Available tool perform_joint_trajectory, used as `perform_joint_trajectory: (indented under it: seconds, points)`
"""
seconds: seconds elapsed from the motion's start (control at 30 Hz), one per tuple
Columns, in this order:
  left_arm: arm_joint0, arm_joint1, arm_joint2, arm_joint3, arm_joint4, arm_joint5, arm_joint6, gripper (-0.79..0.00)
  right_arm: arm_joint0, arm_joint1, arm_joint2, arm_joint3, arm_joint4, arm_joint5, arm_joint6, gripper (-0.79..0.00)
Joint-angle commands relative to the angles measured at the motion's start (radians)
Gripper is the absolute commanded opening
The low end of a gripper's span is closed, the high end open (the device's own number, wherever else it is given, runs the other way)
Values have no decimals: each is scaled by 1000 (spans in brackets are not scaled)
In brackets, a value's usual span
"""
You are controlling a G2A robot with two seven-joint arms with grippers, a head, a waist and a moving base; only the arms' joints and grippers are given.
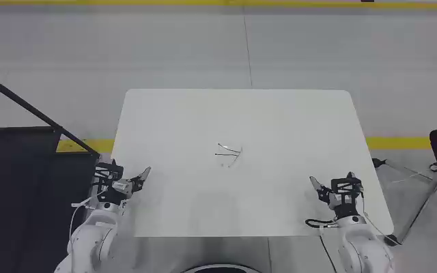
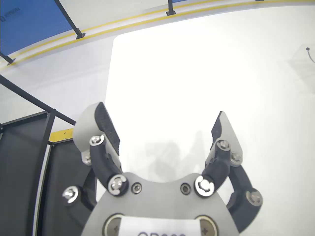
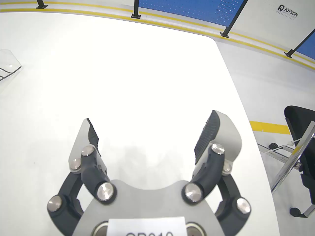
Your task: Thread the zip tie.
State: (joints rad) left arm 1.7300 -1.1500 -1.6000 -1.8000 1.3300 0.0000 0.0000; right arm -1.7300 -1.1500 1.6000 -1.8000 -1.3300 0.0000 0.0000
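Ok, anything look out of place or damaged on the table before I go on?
Nothing stands out. The zip tie lies near the middle of the table; the left gripper and right gripper are open and empty by its near corners.

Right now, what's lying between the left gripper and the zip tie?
Just bare table, seen in the top view: nothing sits between the left gripper, fingers open, and the zip tie.

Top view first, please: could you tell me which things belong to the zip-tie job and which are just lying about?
Job: zip tie, at the middle of the table; left gripper, open; right gripper, open.
Lying about: clear plastic piece with the zip tie (role unclear); black chair beside the table.
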Motion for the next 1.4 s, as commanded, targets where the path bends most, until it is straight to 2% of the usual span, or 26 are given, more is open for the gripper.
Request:
perform_joint_trajectory:
  seconds: [0.0,0.33,0.47,0.7,0.97,1.1,1.2,1.37]
  points:
    - [0,0,0,0,0,0,0,-1,0,0,0,0,0,0,0,-1]
    - [0,0,0,0,0,0,0,0,0,0,0,0,0,0,0,-1]
    - [-9,4,9,-10,39,-69,7,0,0,0,0,0,0,0,0,0]
    - [-99,7,49,-1,83,-200,-18,0,0,0,0,0,0,0,0,0]
    - [-251,7,118,90,45,-384,-46,0,0,0,0,0,0,0,0,0]
    - [-300,6,158,110,79,-415,-36,0,0,0,0,0,0,0,0,0]
    - [-300,8,173,101,140,-426,-21,0,0,0,0,0,0,0,0,0]
    - [-300,8,173,101,140,-426,-21,0,0,0,0,0,0,0,0,0]
